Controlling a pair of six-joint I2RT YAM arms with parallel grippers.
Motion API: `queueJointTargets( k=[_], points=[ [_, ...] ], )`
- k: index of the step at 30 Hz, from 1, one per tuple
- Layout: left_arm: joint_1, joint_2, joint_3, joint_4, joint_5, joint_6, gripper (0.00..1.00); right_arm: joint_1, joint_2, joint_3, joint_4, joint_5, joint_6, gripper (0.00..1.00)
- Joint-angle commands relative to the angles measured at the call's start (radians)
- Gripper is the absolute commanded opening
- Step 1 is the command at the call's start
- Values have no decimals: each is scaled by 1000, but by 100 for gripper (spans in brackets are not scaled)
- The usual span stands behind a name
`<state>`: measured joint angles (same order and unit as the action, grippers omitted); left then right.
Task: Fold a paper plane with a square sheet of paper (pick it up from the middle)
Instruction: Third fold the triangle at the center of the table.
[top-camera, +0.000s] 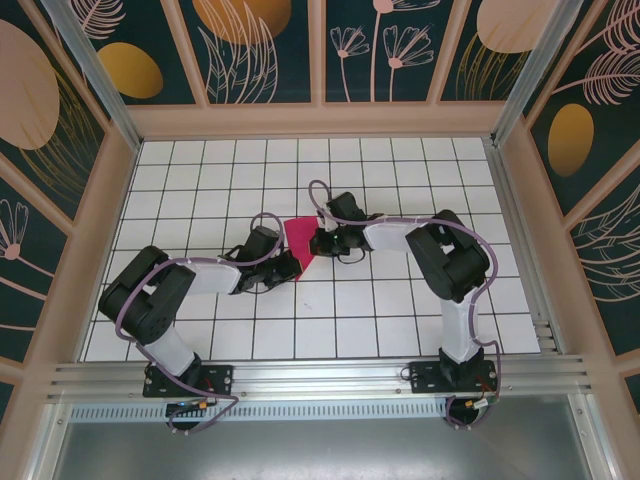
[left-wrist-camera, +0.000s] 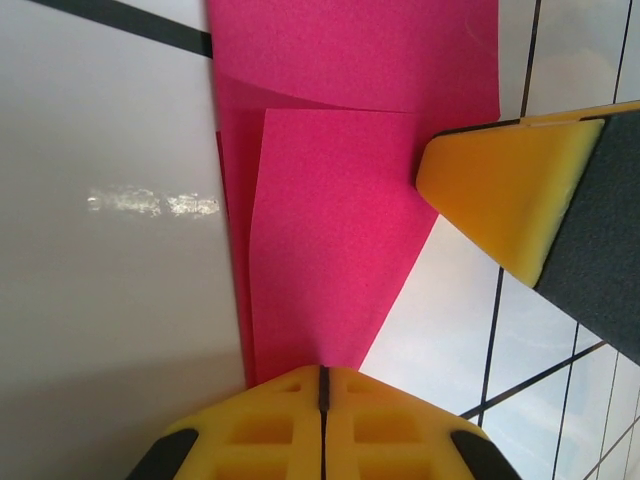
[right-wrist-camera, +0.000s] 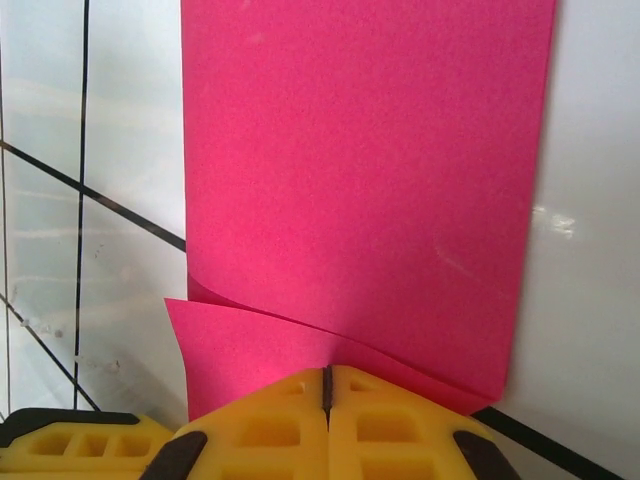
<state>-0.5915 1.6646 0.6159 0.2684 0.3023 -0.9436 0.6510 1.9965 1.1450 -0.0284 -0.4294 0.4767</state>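
Paper (top-camera: 298, 238), the pink sheet, lies near the middle of the table (top-camera: 400, 170), caught between the two arms. It is already doubled over, since overlapping layers show in both wrist views. At the paper's lower left corner the left fingers (left-wrist-camera: 270, 415) are pressed together, with the sheet's narrow end pinched in the seam between them. That grip most likely anchors one end so the fold cannot slide. Across the paper, a loose flap curls up off the layer beneath and is not yet creased flat. At the paper's right edge the right fingers (right-wrist-camera: 270, 410) are likewise closed tight on the sheet, nipping the edge where the curled layer meets the broad one. Holding from opposite sides seems meant to keep the sheet taut while the layers are lined up. Whether the paper rests on the table or hangs just above it, I cannot tell.
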Motion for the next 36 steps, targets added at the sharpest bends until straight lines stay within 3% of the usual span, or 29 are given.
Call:
queueJointTargets(
  k=[1,11,18,22,27,32,36],
  points=[
    [1,17,-27,-141,-56,23,8,-38,38,15,-16,51,-9,1],
    [1,6,-38,-135,-56,27,8,-129,28,43,-35,100,-3,1],
    [2,-59,-6,-100,10,19,10,-109,-138,-21,9,136,27,4],
    [1,-152,23,-72,21,5,16,-91,-246,-118,66,158,68,22],
    [3,-183,42,-73,-52,19,25,-86,-348,-253,174,134,132,46],
    [2,-139,53,-52,-111,28,26,-70,-366,-318,243,86,191,58],
    [4,-88,78,-13,-79,26,26,-57,-348,-335,285,62,222,62]
  ],
)
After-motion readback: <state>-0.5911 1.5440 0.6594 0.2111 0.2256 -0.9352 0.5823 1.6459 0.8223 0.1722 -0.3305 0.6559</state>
